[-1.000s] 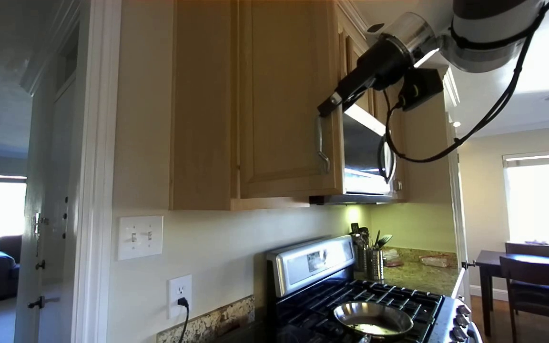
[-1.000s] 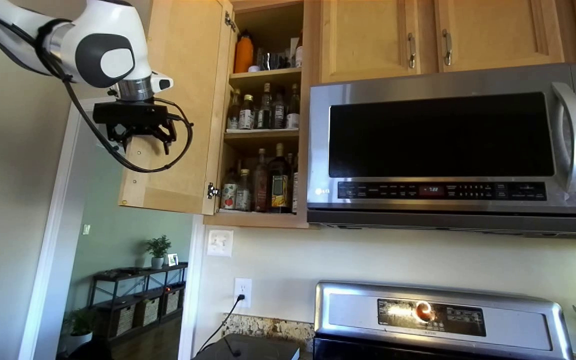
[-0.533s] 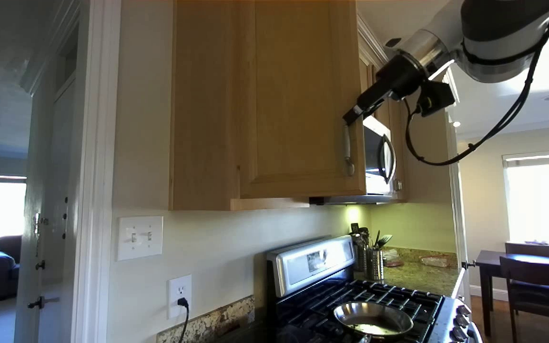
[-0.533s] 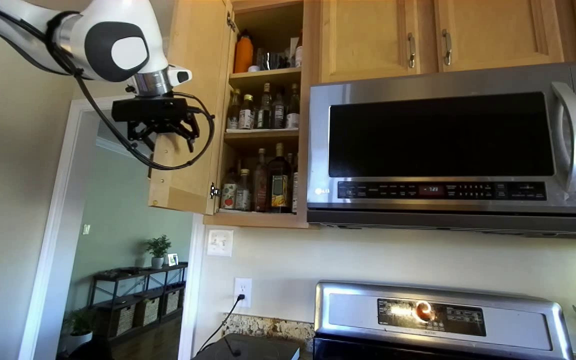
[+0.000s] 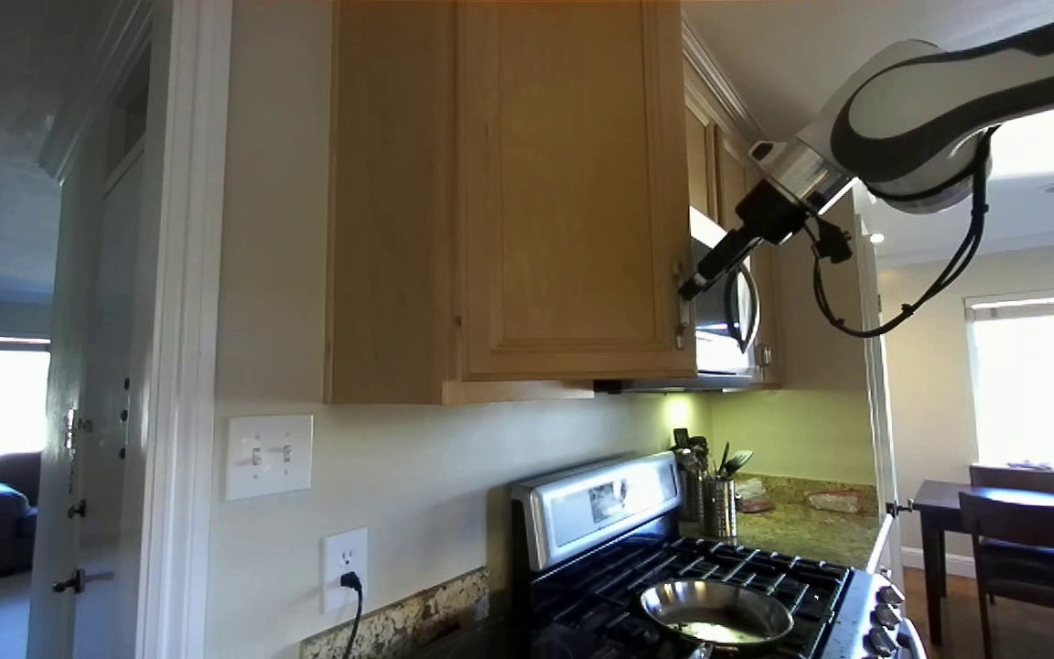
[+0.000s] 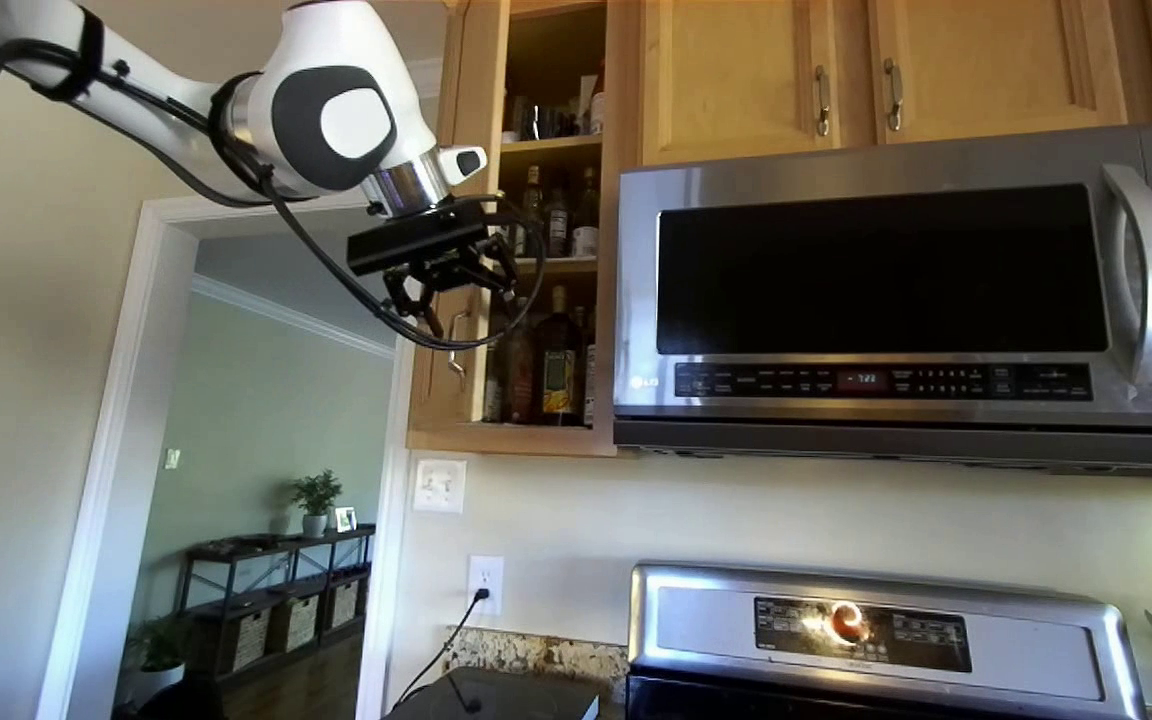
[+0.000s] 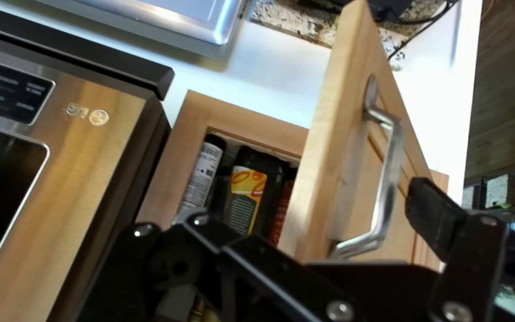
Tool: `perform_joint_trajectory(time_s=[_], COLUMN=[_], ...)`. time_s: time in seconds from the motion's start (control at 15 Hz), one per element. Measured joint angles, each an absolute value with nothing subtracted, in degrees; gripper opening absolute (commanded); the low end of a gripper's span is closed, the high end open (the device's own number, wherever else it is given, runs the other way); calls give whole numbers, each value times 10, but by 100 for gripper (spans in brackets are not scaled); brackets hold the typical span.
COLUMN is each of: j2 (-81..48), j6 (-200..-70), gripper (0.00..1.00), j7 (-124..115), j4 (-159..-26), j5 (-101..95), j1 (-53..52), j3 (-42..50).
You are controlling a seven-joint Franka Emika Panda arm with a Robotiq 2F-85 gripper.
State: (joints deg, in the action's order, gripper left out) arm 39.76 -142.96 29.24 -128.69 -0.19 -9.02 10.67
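My gripper point(image 7: 302, 214) stands open at the free edge of a light wood cabinet door point(image 5: 573, 183). In the wrist view the door's edge and its curved metal handle point(image 7: 387, 179) lie between the spread fingers, one on the shelf side, one on the handle side. The handle side finger point(image 7: 436, 214) shows a gap to the handle. Whether the other finger touches the door cannot be told. The door hangs partly open; behind it stand bottles, among them a dark bottle with a yellow label point(image 6: 558, 360). In both exterior views the gripper point(image 5: 687, 291) is beside the handle point(image 6: 456, 350).
A steel microwave point(image 6: 886, 280) adjoins the cabinet on one side. Below are the stove point(image 6: 876, 630) and a frying pan point(image 5: 716, 611) on its grates. A doorway point(image 6: 266, 400) opens on the far side. A loose cable point(image 6: 356, 290) loops round the gripper.
The door has swung toward the cabinet, and its outer face with the handle now shows where its inner face was seen. My gripper has moved along with it, toward the cabinet, staying open.
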Motion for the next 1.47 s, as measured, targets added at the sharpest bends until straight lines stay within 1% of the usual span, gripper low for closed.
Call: perform_joint_trajectory(time_s=[0.2, 0.4, 0.47, 0.53, 0.6, 0.67, 0.87, 1.13, 1.27, 1.47], j2=[395, 407, 413, 420, 428, 434, 439, 420, 400, 364], j6=[-1376, -1253, -1214, -1183, -1159, -1152, -1179, -1277, -1325, -1382], gripper=[100, 100, 97, 74, 73, 69, 47, 21, 9, 4], j7=[314, 356, 369, 381, 393, 397, 394, 377, 367, 355], j4=[-1280, -1260, -1254, -1249, -1247, -1246, -1244, -1244, -1244, -1242], j5=[-17, -9, -2, 8, 21, 35, 76, 111, 117, 118], j1=[-85, -98, -104, -111, -119, -125, -134, -134, -134, -133], j3=[108, 108, 108, 107, 106, 103, 87, 77, 77, 81])
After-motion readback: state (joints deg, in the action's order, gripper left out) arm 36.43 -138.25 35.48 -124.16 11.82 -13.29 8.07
